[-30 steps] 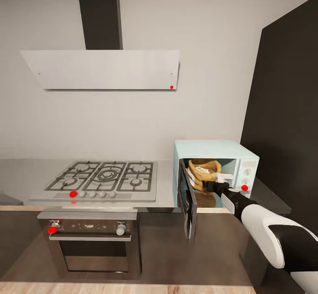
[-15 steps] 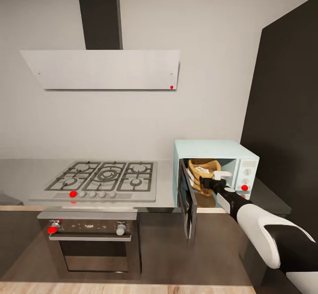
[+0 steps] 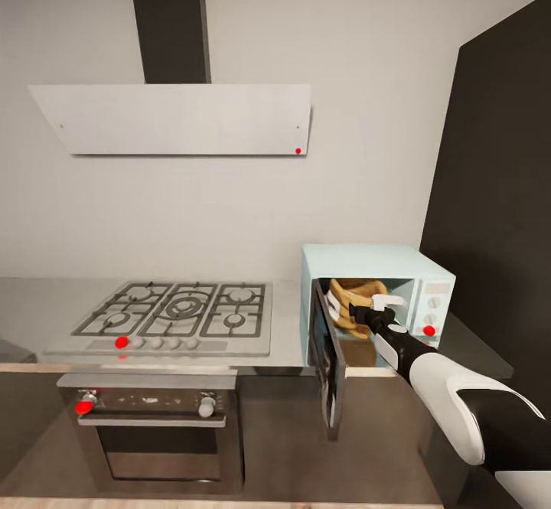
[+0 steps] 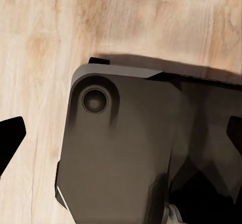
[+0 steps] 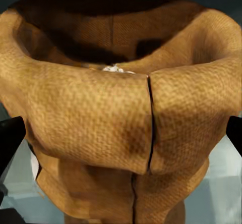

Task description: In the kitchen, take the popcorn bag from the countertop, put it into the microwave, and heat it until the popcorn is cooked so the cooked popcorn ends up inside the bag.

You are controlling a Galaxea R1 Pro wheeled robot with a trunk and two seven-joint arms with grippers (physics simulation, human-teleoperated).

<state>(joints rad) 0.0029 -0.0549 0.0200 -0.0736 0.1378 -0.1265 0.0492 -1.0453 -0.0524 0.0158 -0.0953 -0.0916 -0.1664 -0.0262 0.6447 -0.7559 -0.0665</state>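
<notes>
The small tan-brown burlap popcorn bag (image 3: 353, 306) with rolled-down rim sits inside the pale mint-blue boxy microwave (image 3: 383, 264), which stands on the grey steel countertop (image 3: 287, 318) w/ its dark glass door (image 3: 327, 356) swung open. The right gripper (image 3: 366, 315) reaches into the cavity, at the bag's front. In the right wrist view the sack (image 5: 126, 128) is between the dark fingertips (image 5: 10, 138), both at the frame edges, so jaws are spread apart, not touching it. A bit of whitish popcorn (image 5: 115, 68) shows inside the rim. Left gripper (image 4: 121, 138) jaws also wide, over a wood floor (image 4: 45, 42) and the robot's dark base (image 4: 131, 148).

popcorn (image 5: 115, 68) mostly hidden, perhaps, behind bag rim (image 5: 126, 90)
</notes>
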